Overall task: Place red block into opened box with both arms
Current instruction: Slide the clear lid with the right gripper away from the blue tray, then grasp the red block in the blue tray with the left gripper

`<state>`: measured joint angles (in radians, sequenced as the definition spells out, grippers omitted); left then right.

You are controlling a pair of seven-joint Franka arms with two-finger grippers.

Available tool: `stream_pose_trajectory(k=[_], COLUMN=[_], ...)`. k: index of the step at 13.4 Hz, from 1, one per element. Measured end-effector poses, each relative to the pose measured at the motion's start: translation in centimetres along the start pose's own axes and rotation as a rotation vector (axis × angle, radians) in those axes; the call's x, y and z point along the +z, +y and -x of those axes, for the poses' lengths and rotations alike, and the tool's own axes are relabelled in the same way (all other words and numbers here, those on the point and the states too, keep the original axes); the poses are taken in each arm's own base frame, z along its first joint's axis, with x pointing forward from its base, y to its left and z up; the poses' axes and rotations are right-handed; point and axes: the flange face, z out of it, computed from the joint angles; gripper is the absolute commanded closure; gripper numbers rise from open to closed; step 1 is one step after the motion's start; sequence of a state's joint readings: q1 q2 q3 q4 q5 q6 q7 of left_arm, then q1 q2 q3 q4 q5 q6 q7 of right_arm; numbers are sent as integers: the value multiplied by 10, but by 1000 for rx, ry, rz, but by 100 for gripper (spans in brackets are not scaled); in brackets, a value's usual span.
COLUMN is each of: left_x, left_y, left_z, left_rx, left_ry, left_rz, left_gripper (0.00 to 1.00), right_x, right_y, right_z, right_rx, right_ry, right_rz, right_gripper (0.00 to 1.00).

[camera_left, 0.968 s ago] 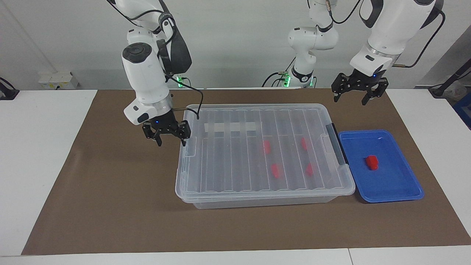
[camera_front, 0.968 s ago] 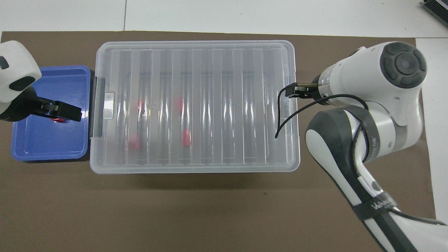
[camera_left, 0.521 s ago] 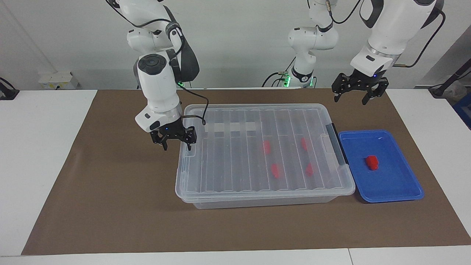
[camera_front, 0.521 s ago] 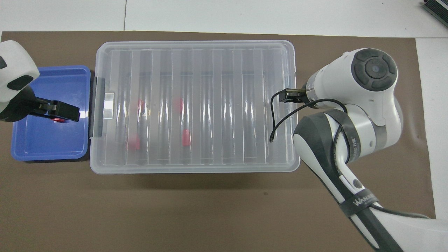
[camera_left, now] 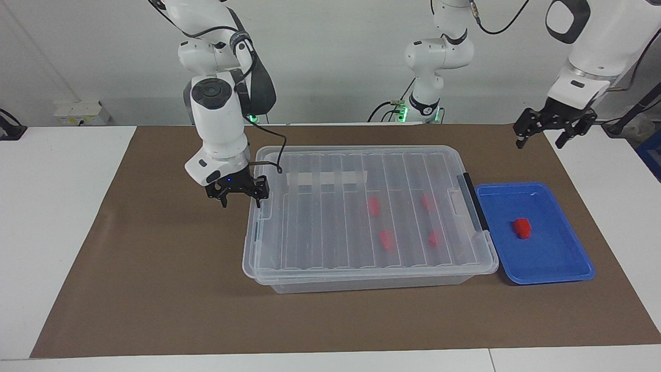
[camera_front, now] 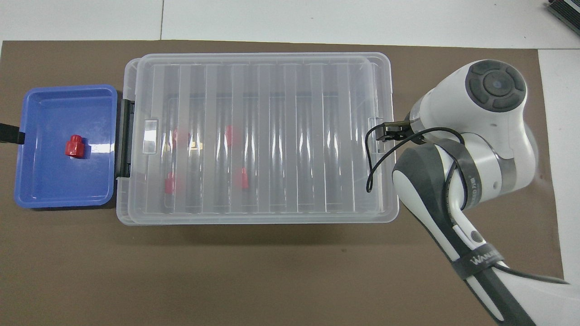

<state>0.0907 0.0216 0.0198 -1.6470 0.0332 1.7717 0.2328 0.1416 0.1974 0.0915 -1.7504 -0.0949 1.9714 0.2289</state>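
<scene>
Two grippers are mine, and neither holds anything. Nearest my bases, the left gripper (camera_left: 555,132) hangs in the air with its jaws spread wide, over the brown mat (camera_left: 155,268) at the left arm's end of the table, clear of the blue tray (camera_left: 563,268) — I judge it is parked there to leave the tray unblocked.

A little farther out, the right gripper (camera_left: 237,192) sits at the end of the box (camera_left: 361,279) toward the right arm's side, jaws open, fingertips at the lid (camera_left: 330,227) edge beside the handle tab. From above, the lid looks shifted slightly off the bin toward that end, so I judge I am working it loose; whether I touch it I cannot tell.

Farther still, four red blocks lie inside the box under the ribbed clear lid. The red block (camera_left: 521,228) still to be placed rests alone in the tray, which sits just beside the box's black latch (camera_left: 472,204). The box is not yet open.
</scene>
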Motion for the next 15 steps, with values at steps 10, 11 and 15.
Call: stream_pose_trajectory(k=[10, 11, 15], left_x=[223, 230, 268], left_y=[-51, -53, -46], left_z=[-10, -8, 6], left_rx=[-11, -15, -10], left_ry=[35, 31, 44], left_rz=[-17, -16, -17], left_gripper=[2, 3, 3], right_x=[7, 8, 9], right_y=[113, 122, 138], right_z=[-8, -7, -7], right_rx=[-344, -369, -412], right_ry=[-25, -26, -28], right_rz=[5, 4, 4], right_gripper=[1, 1, 1])
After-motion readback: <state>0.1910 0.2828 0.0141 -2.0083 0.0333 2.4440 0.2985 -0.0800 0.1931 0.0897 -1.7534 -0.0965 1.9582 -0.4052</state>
